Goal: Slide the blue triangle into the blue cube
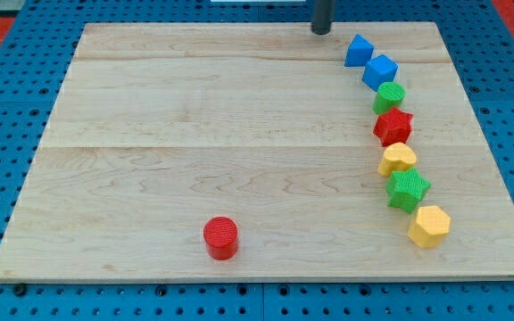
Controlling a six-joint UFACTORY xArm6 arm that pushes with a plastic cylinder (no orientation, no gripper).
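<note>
While standing at the view's top edge, to the left of the blue triangle (358,50) and clearly apart from it, my tip (320,32): a bare rod end, nothing to open or close, holding nothing, touching no block.

Blue triangle near the top right corner of the wooden board (194,134), at the head of a curved line of blocks. Blue cube (381,69) just below and to the right of it, either touching or a sliver apart; hard to tell which. Further down the line: green block (388,94), red star (393,127), yellow heart (398,158), a second green block (407,189), yellow hexagon (429,226). Red cylinder (220,238) alone near the view's bottom, well out of the way.

Judged from this layout, very little travel needed. To do it well:

- Line up first: bring my tip to the triangle's upper-left side, so that tip, triangle centre and cube centre fall on one straight diagonal running down and to the right.
- Meet the triangle on a flat face, not a corner; an off-centre touch likely spins it or lets it slip past the cube.
- Push slowly and briefly, stopping once the two blue blocks sit firmly together.
- Avoid overshoot: the cube looks pressed close against the first green block, so extra force probably disturbs the whole line.
- Keep clear of the board's top edge during the approach.
</note>
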